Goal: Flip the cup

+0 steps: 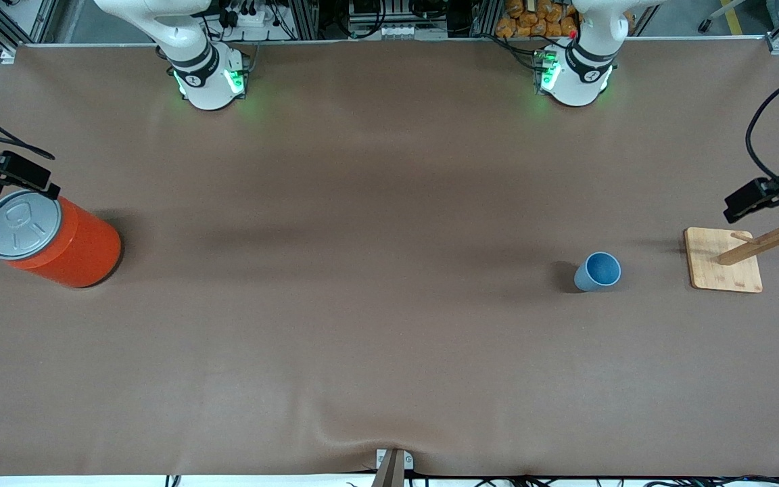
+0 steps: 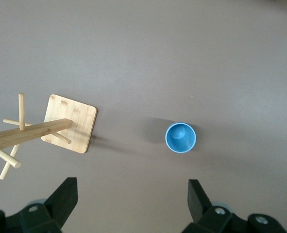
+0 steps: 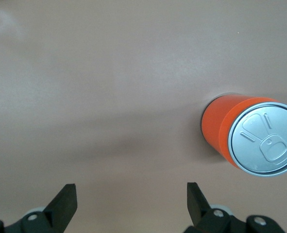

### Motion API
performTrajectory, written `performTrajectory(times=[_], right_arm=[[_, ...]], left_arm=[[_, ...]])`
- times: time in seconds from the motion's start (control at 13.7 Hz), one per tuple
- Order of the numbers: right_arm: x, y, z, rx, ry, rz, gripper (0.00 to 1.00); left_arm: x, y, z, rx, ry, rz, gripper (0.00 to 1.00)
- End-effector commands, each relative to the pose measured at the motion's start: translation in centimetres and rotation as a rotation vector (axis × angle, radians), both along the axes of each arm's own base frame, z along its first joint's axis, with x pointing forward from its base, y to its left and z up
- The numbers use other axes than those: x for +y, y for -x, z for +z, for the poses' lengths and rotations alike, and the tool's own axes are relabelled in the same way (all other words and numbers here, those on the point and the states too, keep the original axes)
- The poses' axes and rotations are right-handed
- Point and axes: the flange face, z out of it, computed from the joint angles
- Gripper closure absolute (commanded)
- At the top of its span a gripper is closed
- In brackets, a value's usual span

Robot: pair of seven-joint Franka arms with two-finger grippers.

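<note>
The small light blue cup [image 1: 598, 270] stands upright on the brown table with its mouth up, toward the left arm's end. It also shows in the left wrist view [image 2: 180, 138]. My left gripper [image 2: 132, 187] is open and empty, high over the table beside the wooden rack; it shows at the edge of the front view [image 1: 744, 201]. My right gripper [image 3: 131, 191] is open and empty, high over the table beside the orange can, and shows at the other edge of the front view [image 1: 21, 174]. Neither gripper touches the cup.
A wooden peg rack on a square base [image 1: 724, 259] stands beside the cup at the left arm's end [image 2: 70, 123]. A large orange can with a grey lid [image 1: 58, 240] stands at the right arm's end [image 3: 221, 127].
</note>
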Motion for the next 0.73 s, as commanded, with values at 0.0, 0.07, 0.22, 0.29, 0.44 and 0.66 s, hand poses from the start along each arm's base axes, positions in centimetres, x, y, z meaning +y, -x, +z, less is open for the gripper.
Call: performTrajectory(times=[0.0,0.07,0.22,0.29,0.44,0.66], right_arm=[[-0.7,0.4,0.7,0.006,0.018,-0.005,0.00],[-0.8,0.4,0.7,0.010,0.030,-0.004,0.00],[-0.5,0.5,0.8,0.010,0.062,0.003,0.00],[-0.6,0.5,0.9,0.008,0.064,0.003,0.00],[-0.8,0.5,0.9,0.008,0.064,-0.002,0.00],[-0.8,0.5,0.8,0.010,0.058,-0.006,0.00]], left_arm=[[-2.2,3.4,1.6,-0.003,0.017,-0.036,0.00],[-1.9,4.5,1.7,0.002,0.017,-0.028,0.00],[-3.1,6.5,1.9,0.022,0.054,-0.041,0.00],[-3.8,7.0,2.1,0.024,0.053,-0.056,0.00],[-4.5,7.8,2.2,0.049,0.052,-0.070,0.00],[-5.4,8.3,2.6,0.060,0.053,-0.107,0.00]])
